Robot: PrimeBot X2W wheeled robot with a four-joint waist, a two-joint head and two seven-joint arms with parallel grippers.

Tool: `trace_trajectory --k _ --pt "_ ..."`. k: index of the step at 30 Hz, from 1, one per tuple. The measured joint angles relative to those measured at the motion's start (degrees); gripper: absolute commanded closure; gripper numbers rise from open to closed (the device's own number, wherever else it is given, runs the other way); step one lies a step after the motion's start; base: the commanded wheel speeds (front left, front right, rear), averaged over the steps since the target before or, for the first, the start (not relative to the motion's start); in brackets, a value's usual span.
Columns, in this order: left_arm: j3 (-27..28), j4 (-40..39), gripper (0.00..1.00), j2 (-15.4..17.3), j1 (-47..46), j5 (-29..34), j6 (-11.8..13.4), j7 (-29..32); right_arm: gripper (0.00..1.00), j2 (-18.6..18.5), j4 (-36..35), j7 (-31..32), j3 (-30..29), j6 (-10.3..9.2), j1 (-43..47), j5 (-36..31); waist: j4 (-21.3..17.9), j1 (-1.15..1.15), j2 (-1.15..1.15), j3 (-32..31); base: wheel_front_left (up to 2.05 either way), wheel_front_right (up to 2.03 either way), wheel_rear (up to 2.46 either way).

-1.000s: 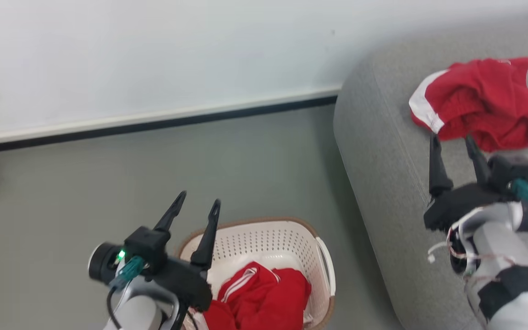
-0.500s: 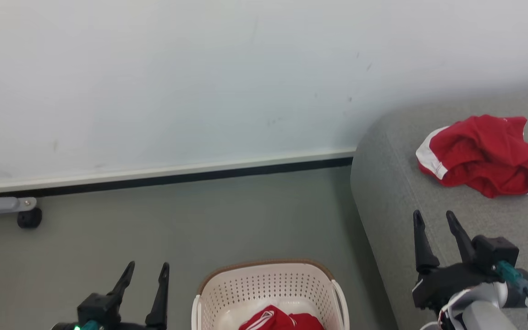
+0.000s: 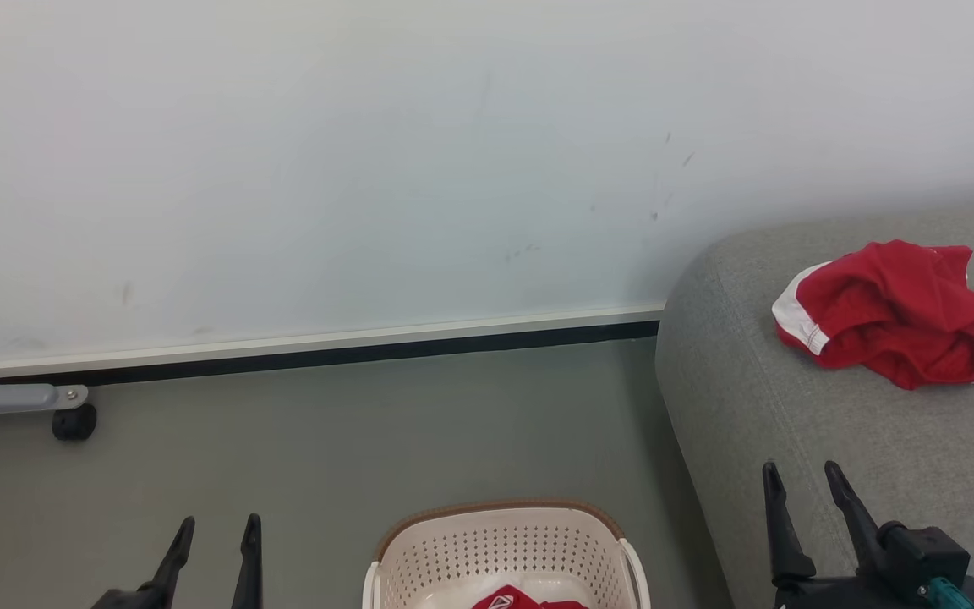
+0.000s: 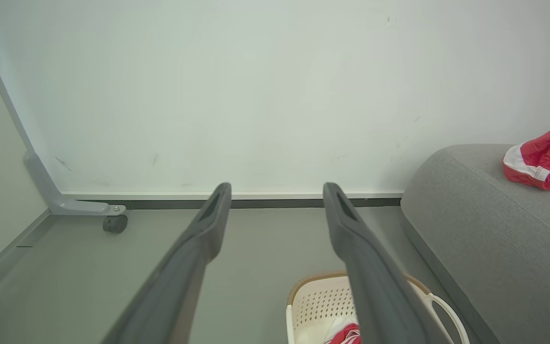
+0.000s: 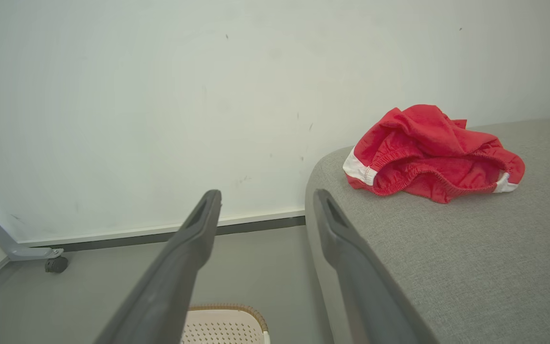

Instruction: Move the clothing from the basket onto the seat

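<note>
Left pincer [image 3: 218,526] and right pincer [image 3: 800,470] spread, empty, since red shorts [image 3: 897,313] lie delivered on sofa [image 3: 791,406]; second red garment [image 3: 514,602] waits in basket [image 3: 500,541].

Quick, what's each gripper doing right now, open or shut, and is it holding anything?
Left gripper: open, holding nothing.
Right gripper: open, holding nothing.

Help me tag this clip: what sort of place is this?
Likely an indoor room set up as a living area, possibly a lab: a grey sofa beside a bare white wall, a laundry basket on smooth grey floor, and a castered metal frame leg.
</note>
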Motion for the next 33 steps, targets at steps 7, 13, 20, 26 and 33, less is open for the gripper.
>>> trace_trajectory --k 7,13,20,26,33 --pt "1.81 -1.69 0.0 -0.09 2.26 0.79 0.18 0.0 0.0 0.01 -3.7 -0.01 -0.01 -0.4 2.54 -0.87 0.05 0.0 0.0 0.08 0.0 0.0 0.0" --pt "3.27 -2.23 0.0 -0.42 3.24 1.02 0.44 0.0 0.0 0.01 -5.8 -0.01 -0.02 -0.52 4.25 -1.92 0.08 0.0 0.0 0.29 0.0 0.0 0.0" --pt "4.37 -2.8 0.0 -0.77 3.84 1.51 0.44 0.0 0.0 0.05 -7.12 -0.01 -0.4 -0.79 5.15 -1.94 0.17 0.01 0.0 0.45 0.0 0.0 0.0" --pt "5.12 -3.22 0.0 -1.37 4.28 1.94 0.44 0.0 0.0 0.11 -7.71 -0.01 -0.51 -1.01 5.81 -1.97 0.17 0.01 0.0 0.57 0.0 0.0 0.0" --pt "5.31 -3.5 0.0 -1.82 4.72 3.41 0.45 0.0 0.0 0.05 -8.46 -0.01 -0.81 -1.07 5.81 -2.44 0.05 0.01 0.0 0.7 0.0 0.0 0.0"
